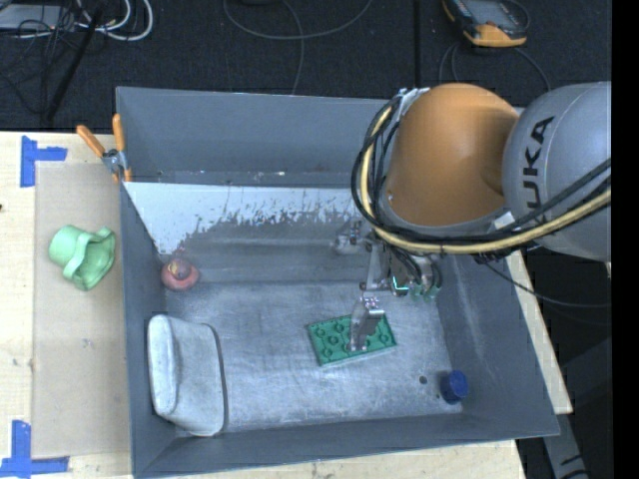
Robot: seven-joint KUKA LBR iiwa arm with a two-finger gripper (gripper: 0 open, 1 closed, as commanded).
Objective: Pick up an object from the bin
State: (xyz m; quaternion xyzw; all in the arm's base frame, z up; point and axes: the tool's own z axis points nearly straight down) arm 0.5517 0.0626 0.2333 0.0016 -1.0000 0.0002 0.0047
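Note:
A flat green studded plate point(348, 342) lies on the bin floor right of the middle. My gripper point(365, 329) comes down from under the orange cover and stands right on the plate, fingertips on its upper right part. The fingers stand close together with nothing between them. A small blue cap-like piece point(454, 386) lies at the bin's lower right, a short way right of the gripper.
A grey-white padded block point(184, 374) lies at the bin's lower left. A small pink round thing point(180, 273) sits at the left by the back wall. A light green object point(84, 255) rests outside the bin on the left board.

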